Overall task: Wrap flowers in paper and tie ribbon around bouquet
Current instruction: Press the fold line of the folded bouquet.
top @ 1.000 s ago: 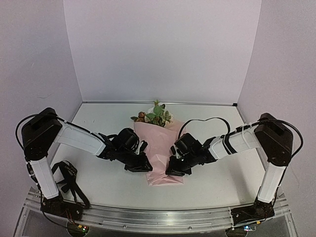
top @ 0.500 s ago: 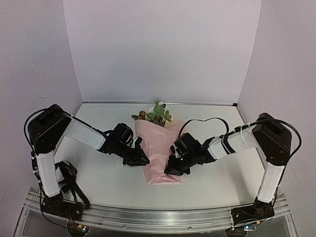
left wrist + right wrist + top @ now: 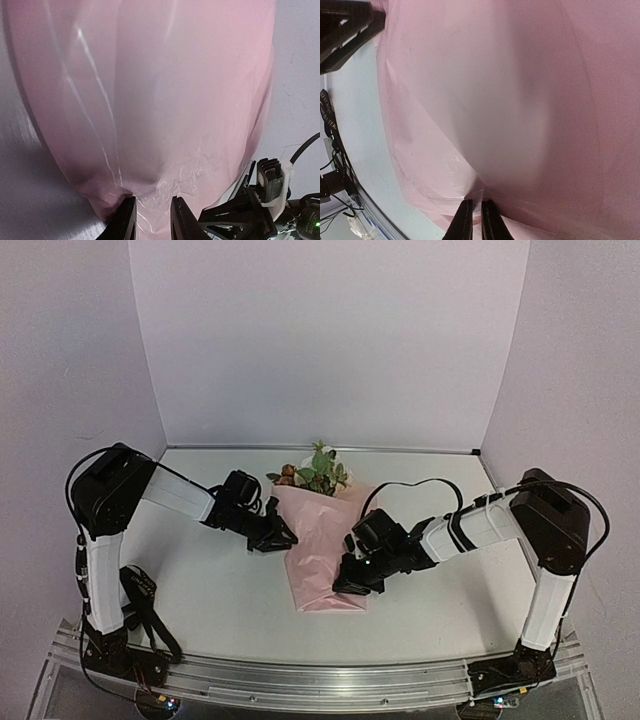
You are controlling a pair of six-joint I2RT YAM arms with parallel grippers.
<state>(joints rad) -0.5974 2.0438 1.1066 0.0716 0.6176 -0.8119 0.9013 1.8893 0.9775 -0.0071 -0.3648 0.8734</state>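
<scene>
Nearest, an aluminium rail (image 3: 320, 678) ran along the front edge of the white table (image 3: 220, 610) and carried both arm bases. A long narrow black ribbon with small light lettering (image 3: 327, 116) lay on the table at the left edge of the right wrist view, well apart from the wrapping.

Further in, a large thin sheet of pale pink wrapping paper (image 3: 322, 555) lay in the middle of the table. It was folded over into a loose cone, narrow end toward the rail and wide end toward the back.

The right gripper (image 3: 347, 582) sat at the paper's right side near the narrow end. Its fingers (image 3: 465, 220) were clenched almost together on a crinkled fold of the paper, with creases running out from the pinch.

The left gripper (image 3: 276, 538) sat at the paper's left edge, further back than the right one. Its fingers (image 3: 125, 220) stood a little apart with the paper's crumpled edge in the gap; whether they gripped it could not be told.

At the far, wide end, a small bunch of dusty-pink and cream roses with green leaves (image 3: 316, 473) stuck out of the paper, their stems hidden inside.
</scene>
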